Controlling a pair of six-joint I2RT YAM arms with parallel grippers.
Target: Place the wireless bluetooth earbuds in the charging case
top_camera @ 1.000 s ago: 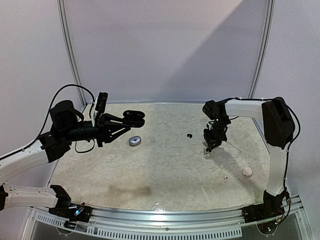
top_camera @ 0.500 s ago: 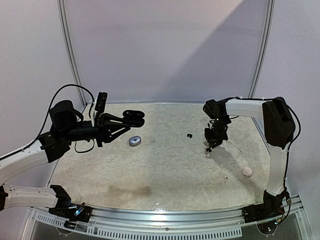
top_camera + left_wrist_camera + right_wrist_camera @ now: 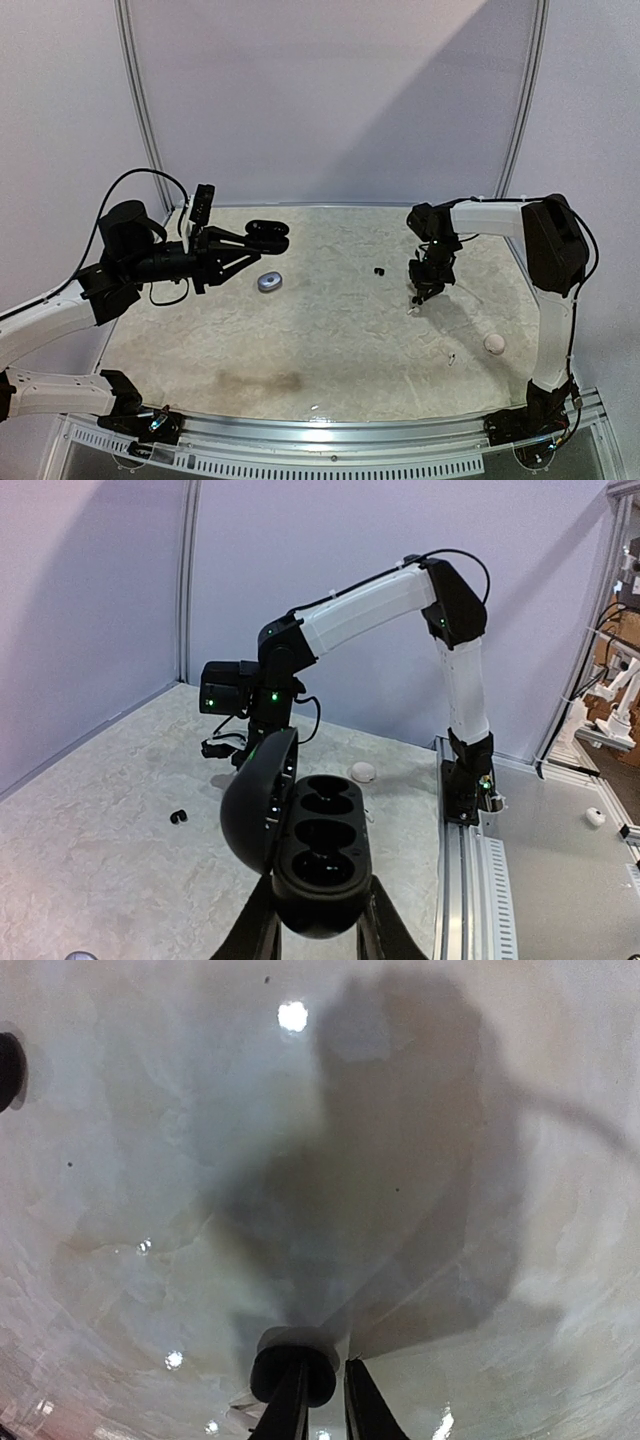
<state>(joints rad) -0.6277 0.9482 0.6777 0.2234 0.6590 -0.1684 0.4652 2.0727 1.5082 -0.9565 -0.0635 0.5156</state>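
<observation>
Nearest, at 4 o'clock on the surface (image 3: 330, 345), lies a closed whitish case (image 3: 494, 344). At 2 o'clock the right pincer (image 3: 420, 295) hangs just above the surface, part open beside a black earbud (image 3: 292, 1365). A silvery case (image 3: 270, 282) rests at 10 o'clock, and a loose earbud (image 3: 379, 270), also black, at 1 o'clock. Farthest back, the left pincer (image 3: 252, 240) grasps the open black charging case (image 3: 320, 850) aloft, its wells empty.
</observation>
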